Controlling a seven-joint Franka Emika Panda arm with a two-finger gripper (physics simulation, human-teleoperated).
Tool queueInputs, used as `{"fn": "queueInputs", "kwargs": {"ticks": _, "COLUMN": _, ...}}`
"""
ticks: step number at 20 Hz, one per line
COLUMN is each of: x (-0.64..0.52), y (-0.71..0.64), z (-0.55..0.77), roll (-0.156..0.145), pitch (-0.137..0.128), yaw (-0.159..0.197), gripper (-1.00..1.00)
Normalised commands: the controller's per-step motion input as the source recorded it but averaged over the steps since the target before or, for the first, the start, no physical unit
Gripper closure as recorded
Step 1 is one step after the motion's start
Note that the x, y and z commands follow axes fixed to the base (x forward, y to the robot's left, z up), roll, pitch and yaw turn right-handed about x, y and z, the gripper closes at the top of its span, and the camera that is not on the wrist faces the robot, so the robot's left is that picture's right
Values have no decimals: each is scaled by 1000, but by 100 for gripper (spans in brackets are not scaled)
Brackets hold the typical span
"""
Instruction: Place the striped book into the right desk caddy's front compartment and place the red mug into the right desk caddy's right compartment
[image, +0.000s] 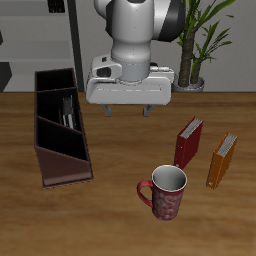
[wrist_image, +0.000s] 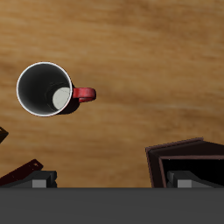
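The mug (image: 167, 192) stands upright on the table (image: 120, 220), apart from the caddy (image: 60, 125) and nearer the front edge. Rigid, glazed and likely slippery, it seems best pinched across the rim, clear of its handle. The gripper (image: 128, 112) hovers above, jaws apart and empty.

From where I stand the striped book (image: 68, 112) is mostly sunk inside the desk caddy (image: 62, 150), only its upper edge showing behind the gripper-side wall, so I cannot tell whether it touches the divider. The gripper (image: 127, 110) shows two short fingertips beneath the bulky wrist housing, too small to judge their gap. From the gripper's own camera the caddy is cut off at the edge, and the red book (wrist_image: 19, 171) too.
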Motion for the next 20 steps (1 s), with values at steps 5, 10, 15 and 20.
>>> {"fn": "queueInputs", "kwargs": {"ticks": 5, "x": 107, "y": 238, "z": 28, "roll": 0, "pitch": -18, "yaw": -19, "gripper": -100}}
{"fn": "queueInputs", "kwargs": {"ticks": 10, "x": 148, "y": 344, "z": -72, "roll": -22, "pitch": -7, "yaw": 65, "gripper": -100}}
{"fn": "queueInputs", "kwargs": {"ticks": 15, "x": 53, "y": 277, "z": 0, "roll": 37, "pitch": -5, "yaw": 19, "gripper": -100}}
{"fn": "queueInputs", "kwargs": {"ticks": 20, "x": 22, "y": 260, "z": 39, "roll": 25, "pitch": -32, "yaw": 57, "gripper": -100}}
